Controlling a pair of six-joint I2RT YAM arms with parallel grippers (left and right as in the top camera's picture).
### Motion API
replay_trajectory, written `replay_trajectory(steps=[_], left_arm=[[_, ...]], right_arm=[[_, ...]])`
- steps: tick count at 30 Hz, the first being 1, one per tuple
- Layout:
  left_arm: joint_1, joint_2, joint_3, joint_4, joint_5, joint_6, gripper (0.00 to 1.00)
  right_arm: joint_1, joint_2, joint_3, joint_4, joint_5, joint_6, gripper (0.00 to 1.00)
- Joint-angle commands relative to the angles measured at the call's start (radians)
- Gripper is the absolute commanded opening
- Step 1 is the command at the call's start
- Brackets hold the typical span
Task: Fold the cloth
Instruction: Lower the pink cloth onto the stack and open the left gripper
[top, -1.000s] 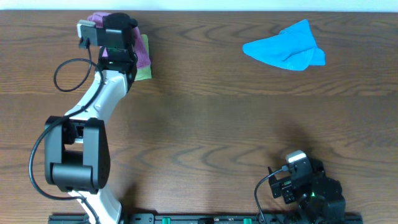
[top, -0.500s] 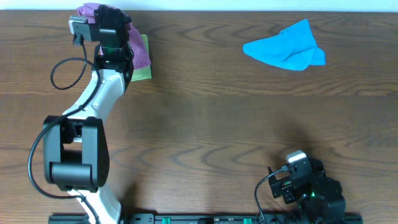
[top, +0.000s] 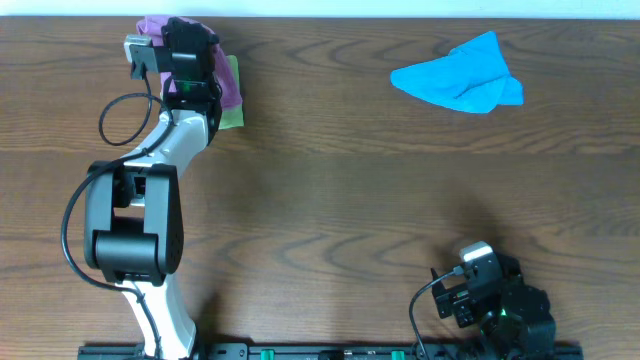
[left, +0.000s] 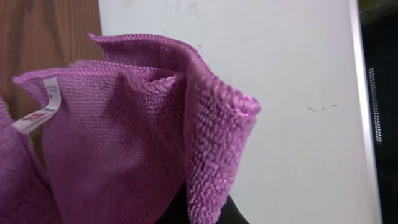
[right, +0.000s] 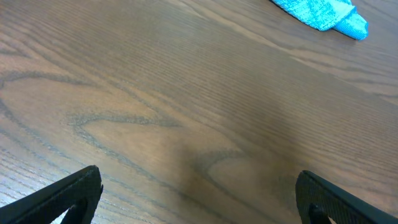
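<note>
The cloth is a purple terry piece bunched at the table's far left back corner, partly under my left arm. My left gripper is shut on it. In the left wrist view a pinched fold of the cloth rises from between the dark jaws of my left gripper, and a white tag shows at its left. My right gripper rests low at the near right edge. Its fingers stand wide apart over bare wood in the right wrist view, and my right gripper holds nothing.
A bright blue cloth lies crumpled at the back right, and the blue cloth shows far ahead in the right wrist view. A green cloth lies under the purple one. The table's back edge runs right behind the left gripper.
The left gripper swung a little left with the cloth, then back right. The left arm's lower links shifted right. The right arm stayed still.
</note>
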Motion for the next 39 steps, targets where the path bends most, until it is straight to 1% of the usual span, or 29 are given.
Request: replay_trajectory(steps=[1, 9, 26, 34, 39], left_arm=[[0.007, 0.000, 0.035, -0.021, 0.006, 0.006, 0.06], [0.006, 0.000, 0.035, -0.176, 0.060, 0.006, 0.06], [0.010, -0.008, 0.035, -0.331, 0.088, -0.005, 0.06], [0.013, -0.052, 0.035, -0.476, 0.098, -0.005, 0.06], [0.014, -0.054, 0.035, -0.565, 0.138, -0.005, 0.06]], right_arm=[[-0.002, -0.001, -0.003, -0.001, -0.003, -0.013, 0.99], [-0.002, -0.001, -0.003, -0.001, -0.003, -0.013, 0.99], [-0.002, -0.001, -0.003, -0.001, -0.004, -0.013, 0.99], [-0.002, -0.001, -0.003, -0.001, -0.003, -0.013, 0.99], [-0.002, -0.001, -0.003, -0.001, -0.003, -0.013, 0.99]])
